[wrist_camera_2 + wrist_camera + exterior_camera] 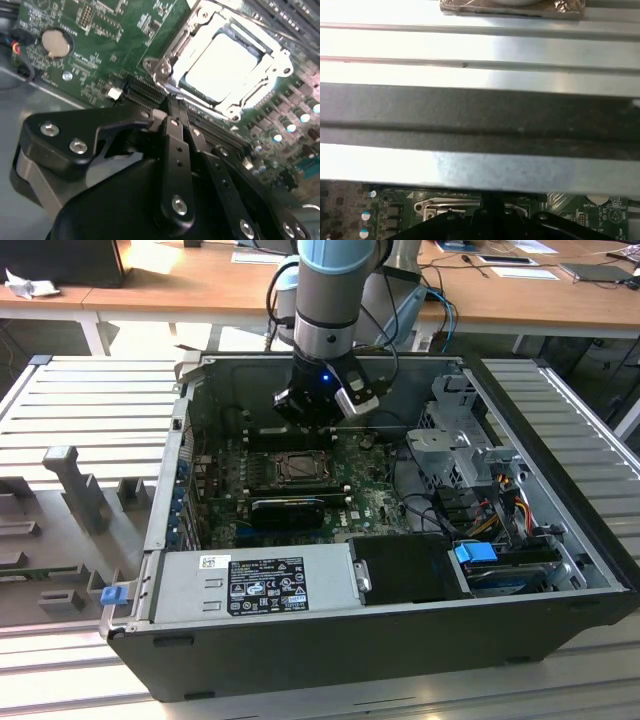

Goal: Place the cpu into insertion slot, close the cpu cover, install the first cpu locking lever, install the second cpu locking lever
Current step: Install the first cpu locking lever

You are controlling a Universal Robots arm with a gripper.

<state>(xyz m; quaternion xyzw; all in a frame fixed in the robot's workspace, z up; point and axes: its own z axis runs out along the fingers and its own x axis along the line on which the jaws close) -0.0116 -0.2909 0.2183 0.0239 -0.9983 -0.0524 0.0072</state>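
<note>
Green motherboard point(370, 502) lies flat in the open case point(400, 640), which sits on a ribbed grey table point(90, 410). Arm point(335, 300) comes down from the far side into the case; gripper point(305, 415) hangs just above the board, at the far edge of the socket point(300, 469).

In the second wrist view the gripper point(170, 107) has its black fingers point(176, 145) pressed together at the tips, no gap between them, nothing held. Tips sit just beside the rim of the socket frame.

Cpu point(225, 62) lies in the socket, silver top glaring bright under light. Cover point(280, 65) lies down around it, chip showing through the square window. Cannot tell how the levers stand.

Coin battery point(55, 42) on the board, well apart from the socket. In the exterior view: power supply point(255, 580) along the near wall of the case, drive cage point(460, 435) to the exterior view's right, wooden desks point(200, 285) beyond.
</note>
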